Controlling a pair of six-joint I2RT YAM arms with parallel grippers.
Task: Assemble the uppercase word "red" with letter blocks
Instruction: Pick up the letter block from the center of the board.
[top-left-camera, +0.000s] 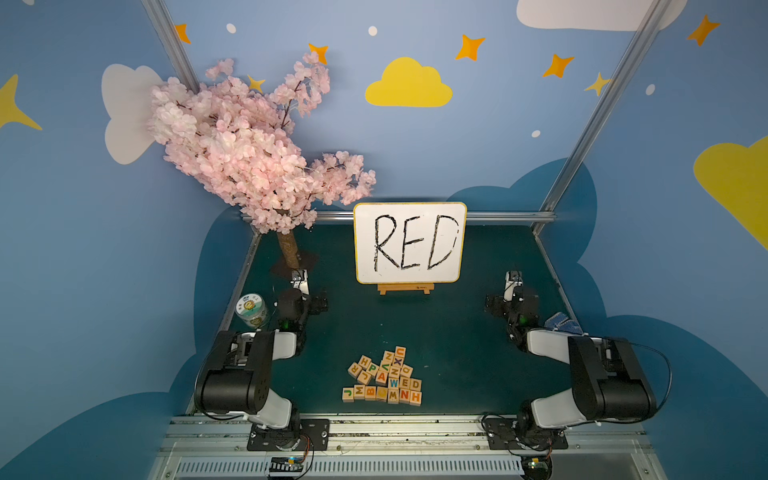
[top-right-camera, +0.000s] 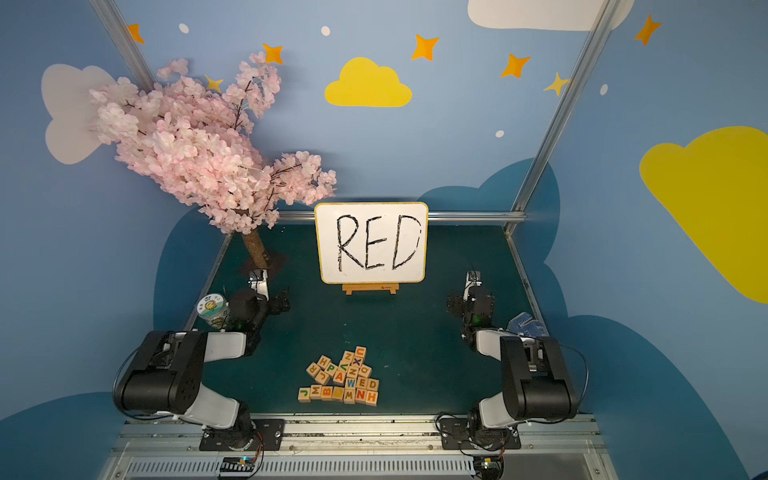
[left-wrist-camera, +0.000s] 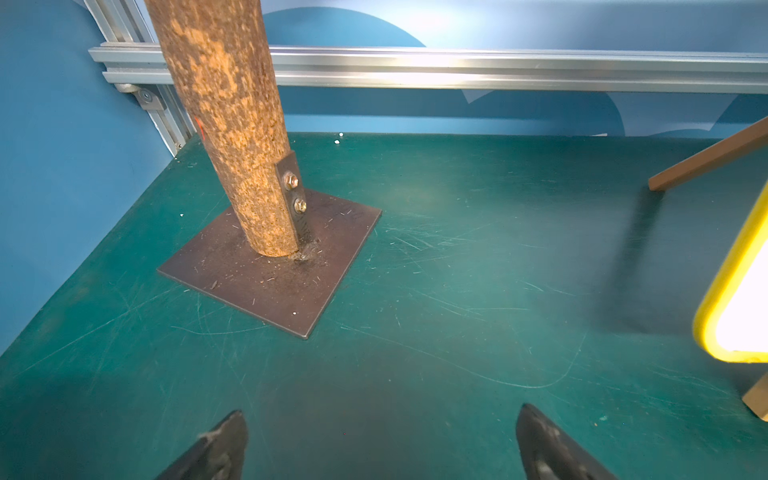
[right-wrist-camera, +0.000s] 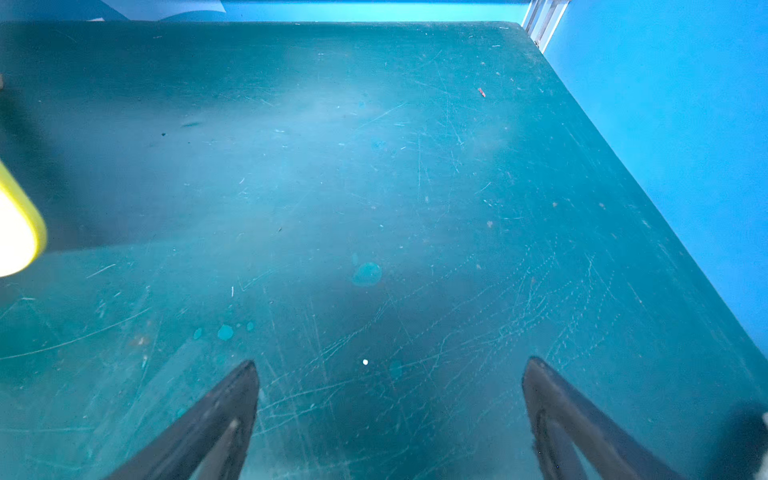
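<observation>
Lab booth: aluminium frame (top-left-camera: 507, 216), sky-painted walls (top-left-camera: 498, 137)

Black-and-white arms (top-left-camera: 232, 374) carry dark tapered fingers (left-wrist-camera: 224, 444).

Whiteboard (left-wrist-camera: 744, 316): cut by frame edge, wrist views. Blue patterned item (top-left-camera: 562, 323): part-hidden behind right arm (top-left-camera: 598, 374). Letter blocks (top-left-camera: 384, 380): some prints illegible.

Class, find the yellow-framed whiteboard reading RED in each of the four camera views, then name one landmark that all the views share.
Top view: whiteboard at centre back, just right of the picture's middle.
Top view: whiteboard at centre back, just left of the middle.
Left wrist: only a cut-off corner of the whiteboard, at the picture's edge.
Right wrist: a cut-off corner of the whiteboard, at the edge.
Shared landmark: the green table.
</observation>
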